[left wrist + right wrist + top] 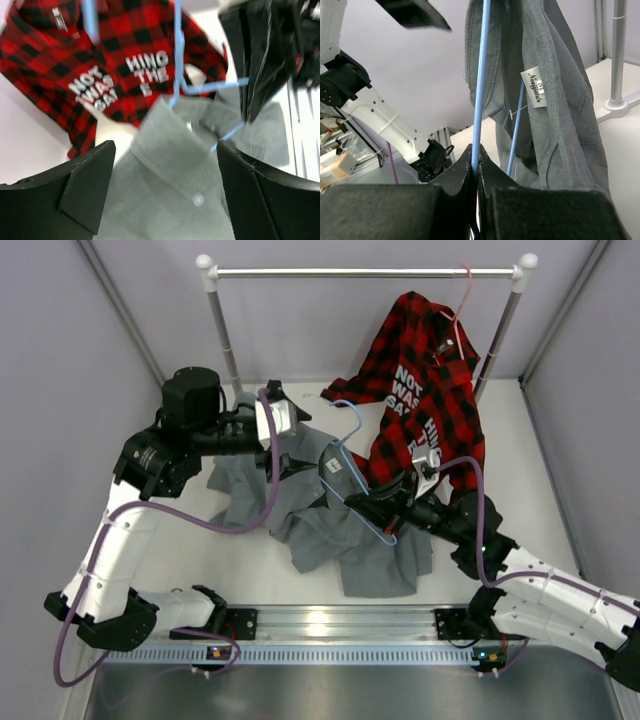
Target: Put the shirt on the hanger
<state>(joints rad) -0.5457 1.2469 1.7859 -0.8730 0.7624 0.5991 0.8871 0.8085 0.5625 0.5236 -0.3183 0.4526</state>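
The grey shirt (pixel 330 525) lies crumpled on the table's middle, its collar end lifted along the light-blue hanger (pixel 352 475). My right gripper (pixel 372 502) is shut on the hanger's wire (pixel 481 90) and holds it up. The shirt (pixel 555 90) drapes over the hanger, white neck label (pixel 536 86) showing. My left gripper (pixel 285 420) is open, hovering at the shirt's upper end. In the left wrist view its jaws stand wide apart over the grey collar and a button (pixel 198 200), gripping nothing. The hanger (pixel 177 75) shows there too.
The red-and-black plaid shirt (pixel 430 390) hangs on a pink hanger (pixel 462 295) from the white rail (pixel 365 273) at the back, trailing onto the table. Rack posts (pixel 222 330) stand left and right. Grey walls enclose the sides.
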